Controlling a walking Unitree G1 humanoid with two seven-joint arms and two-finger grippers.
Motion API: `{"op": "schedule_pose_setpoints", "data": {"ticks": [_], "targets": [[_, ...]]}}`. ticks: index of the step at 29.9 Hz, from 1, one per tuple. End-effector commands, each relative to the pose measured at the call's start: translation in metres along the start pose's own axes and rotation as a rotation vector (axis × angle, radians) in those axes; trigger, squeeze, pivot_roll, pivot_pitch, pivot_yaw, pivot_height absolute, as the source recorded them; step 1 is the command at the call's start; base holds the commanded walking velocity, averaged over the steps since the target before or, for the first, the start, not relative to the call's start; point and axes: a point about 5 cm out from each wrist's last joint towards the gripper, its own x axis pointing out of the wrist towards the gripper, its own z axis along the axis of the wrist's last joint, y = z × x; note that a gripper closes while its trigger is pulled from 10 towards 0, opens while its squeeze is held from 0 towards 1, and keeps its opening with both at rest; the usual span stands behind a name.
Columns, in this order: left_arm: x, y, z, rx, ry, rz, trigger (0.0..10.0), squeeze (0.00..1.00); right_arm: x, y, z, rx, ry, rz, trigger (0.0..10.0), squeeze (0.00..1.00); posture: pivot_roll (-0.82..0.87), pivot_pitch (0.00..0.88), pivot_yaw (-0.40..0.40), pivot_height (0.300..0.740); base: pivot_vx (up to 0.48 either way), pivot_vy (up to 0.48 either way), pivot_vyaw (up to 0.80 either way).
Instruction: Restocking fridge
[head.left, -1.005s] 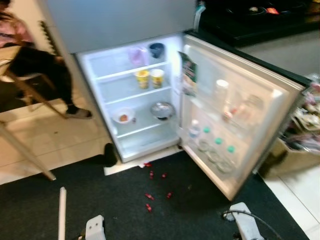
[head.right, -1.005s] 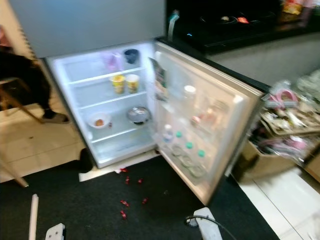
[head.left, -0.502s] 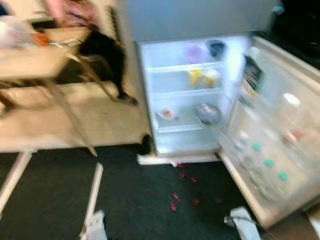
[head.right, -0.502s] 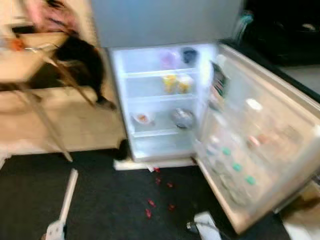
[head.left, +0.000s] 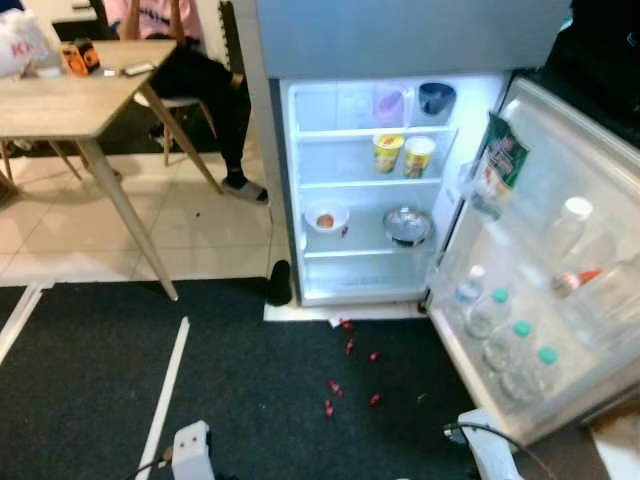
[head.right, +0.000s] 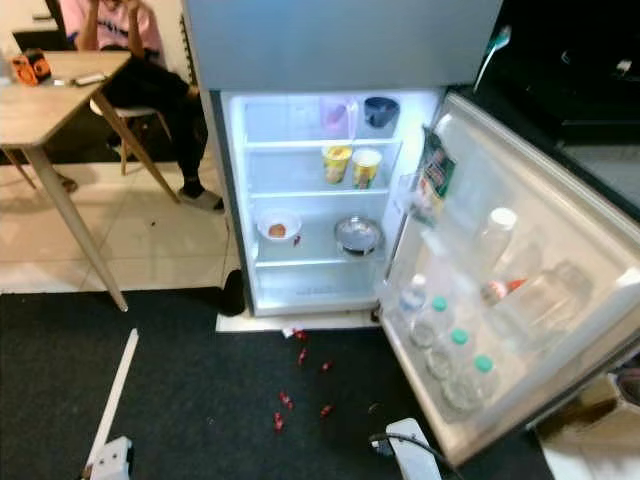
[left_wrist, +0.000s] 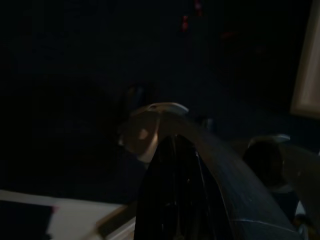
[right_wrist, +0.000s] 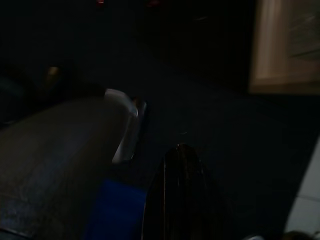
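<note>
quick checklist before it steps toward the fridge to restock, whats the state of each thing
1. Fridge door open: ok, it stands wide open.
2. Shelf space: ok, bare room beside the white bowl and the metal pot.
3. Floor path: not ok, small red bits lie scattered on the dark mat in front of the fridge.
4. Item in hand to stock: cannot tell, both wrist views are too dark.
5. Person nearby: ok, seated at the table, off to the left of the fridge.

Bright glow from fridge (head.left: 370, 190); wrist views nearly black.
</note>
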Motion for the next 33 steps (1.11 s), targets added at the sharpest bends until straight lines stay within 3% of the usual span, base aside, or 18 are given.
{"op": "schedule_pose_setpoints", "data": {"ticks": [1,9,13,15,16,18,19,20,21,26,31,32,33], "targets": [[-0.002,0.002,-0.010,0.003,0.038,0.011,10.0,0.00,-0.001,-0.008,-0.007,-0.011,0.042,-0.052,10.0,0.00,-0.04,0.000,0.034,0.740,0.000,0.000,0.00],[-0.002,0.002,-0.013,0.001,0.047,0.009,10.0,0.00,-0.005,-0.024,-0.020,0.025,0.105,-0.164,10.0,0.00,-0.04,0.000,0.028,0.740,0.000,0.000,0.00],[-0.002,0.001,-0.013,0.000,0.052,-0.003,10.0,0.00,-0.013,-0.051,-0.023,0.174,0.087,-0.311,10.0,0.00,-0.03,0.000,0.027,0.740,0.000,0.000,0.00],[-0.002,0.001,-0.013,0.000,0.052,-0.003,10.0,0.00,-0.013,-0.051,-0.023,0.174,0.087,-0.311,10.0,0.00,-0.03,0.000,0.027,0.740,0.000,0.000,0.00],[-0.002,0.001,-0.013,-0.003,0.049,-0.005,10.0,0.00,-0.018,-0.070,-0.019,0.257,0.044,-0.409,10.0,0.00,-0.03,0.000,0.027,0.740,0.000,0.000,0.00],[-0.002,0.001,-0.012,-0.004,0.048,-0.005,10.0,0.00,-0.022,-0.079,-0.018,0.299,0.029,-0.453,10.0,0.00,-0.03,0.000,0.027,0.740,0.000,0.000,0.00],[-0.002,0.002,-0.011,-0.006,0.045,-0.005,10.0,0.00,-0.031,-0.101,-0.013,0.420,-0.034,-0.554,10.0,0.00,-0.03,0.000,0.027,0.740,0.000,0.000,0.00],[-0.002,0.002,-0.011,-0.007,0.043,-0.005,10.0,0.00,-0.036,-0.111,-0.011,0.467,-0.056,-0.598,10.0,0.00,-0.03,0.000,0.027,0.740,0.000,0.000,0.00],[-0.002,0.002,-0.011,-0.007,0.043,-0.005,10.0,0.00,-0.036,-0.111,-0.011,0.467,-0.056,-0.598,10.0,0.00,-0.03,0.000,0.027,0.740,0.000,0.000,0.00],[-0.003,0.003,-0.011,0.065,0.058,-0.026,10.0,0.00,-0.067,-0.164,-0.005,0.655,-0.139,-0.824,10.0,0.00,-0.04,0.000,0.030,0.740,0.000,-0.288,0.00],[-0.003,0.004,-0.012,0.047,0.055,-0.018,10.0,0.00,-0.076,-0.176,-0.004,0.659,-0.141,-0.882,10.0,0.00,-0.04,0.000,0.030,0.740,0.000,-0.480,0.00],[-0.003,0.005,-0.012,0.018,0.044,-0.002,10.0,0.00,-0.086,-0.189,-0.005,0.720,-0.159,-0.958,10.0,0.00,-0.04,0.000,0.033,0.740,0.000,0.000,0.00],[-0.003,0.005,-0.012,0.018,0.044,-0.002,10.0,0.00,-0.086,-0.189,-0.005,0.720,-0.159,-0.958,10.0,0.00,-0.04,0.000,0.033,0.740,0.000,0.000,0.00]]}}
